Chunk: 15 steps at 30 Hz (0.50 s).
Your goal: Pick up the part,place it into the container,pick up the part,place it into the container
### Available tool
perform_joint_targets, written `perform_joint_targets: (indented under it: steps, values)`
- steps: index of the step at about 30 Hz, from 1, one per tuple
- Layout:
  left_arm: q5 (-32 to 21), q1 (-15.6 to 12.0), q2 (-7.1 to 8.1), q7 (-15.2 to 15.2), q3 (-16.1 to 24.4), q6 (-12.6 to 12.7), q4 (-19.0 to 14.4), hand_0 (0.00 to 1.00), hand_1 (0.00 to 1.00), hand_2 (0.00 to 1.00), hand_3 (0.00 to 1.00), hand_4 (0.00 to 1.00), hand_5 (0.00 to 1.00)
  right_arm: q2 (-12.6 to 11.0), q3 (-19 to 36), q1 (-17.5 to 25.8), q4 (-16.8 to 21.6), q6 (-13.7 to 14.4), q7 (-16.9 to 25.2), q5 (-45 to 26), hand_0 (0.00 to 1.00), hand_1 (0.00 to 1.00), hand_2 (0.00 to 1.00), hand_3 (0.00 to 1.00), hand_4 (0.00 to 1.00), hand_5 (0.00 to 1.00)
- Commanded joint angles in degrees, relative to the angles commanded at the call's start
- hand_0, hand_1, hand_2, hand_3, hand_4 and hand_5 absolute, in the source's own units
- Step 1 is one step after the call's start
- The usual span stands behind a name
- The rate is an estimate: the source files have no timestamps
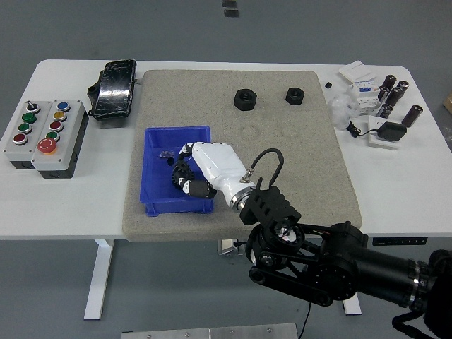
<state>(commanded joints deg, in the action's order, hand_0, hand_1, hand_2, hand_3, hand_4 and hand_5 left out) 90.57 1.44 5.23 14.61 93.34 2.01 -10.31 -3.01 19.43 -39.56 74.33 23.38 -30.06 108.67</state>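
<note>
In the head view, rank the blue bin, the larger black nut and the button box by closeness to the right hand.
1. Blue bin: the right hand is inside it.
2. Larger black nut: far side of the mat, to the right.
3. Button box: table's left end.

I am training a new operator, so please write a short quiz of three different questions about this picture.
1. True or false: the right hand is over the blue container.
2. How many black nuts lie on the grey mat? A) one B) two C) four
3. Fill in: the button box stands at the table's ____ end.

Key: 1 true. 2 B, the second nut lies right of the first. 3 left.
</note>
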Motion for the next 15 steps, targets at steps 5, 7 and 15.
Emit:
perform_joint_targets:
  steps: [5, 7, 15]
  values:
    - [-0.2, 0.2, 0.03, -0.1, -0.2, 0.0, 0.0, 0.66, 0.624, 0.549, 0.605, 0.708, 0.386, 0.1, 0.6, 0.4, -0.2, 2.0, 1.0, -0.2, 0.761, 0.902, 0.929, 0.801, 0.672, 0.322]
    - [-0.1, 0.2, 0.01, -0.1, -0.2, 0.0, 0.0, 0.66, 0.624, 0.549, 0.605, 0.708, 0.386, 0.1, 1.0, 0.6, -0.3, 2.1, 1.2, -0.3, 0.761, 0.902, 0.929, 0.801, 0.672, 0.322]
    - [0.1, 0.1, 0.03, -0.1, -0.1, -0.1, 0.0, 0.66, 0.624, 0.549, 0.603, 0.708, 0.383, -0.7, 5.4, 3.0, 0.6, 4.0, 2.6, -0.7, 0.753, 0.898, 0.912, 0.817, 0.683, 0.312]
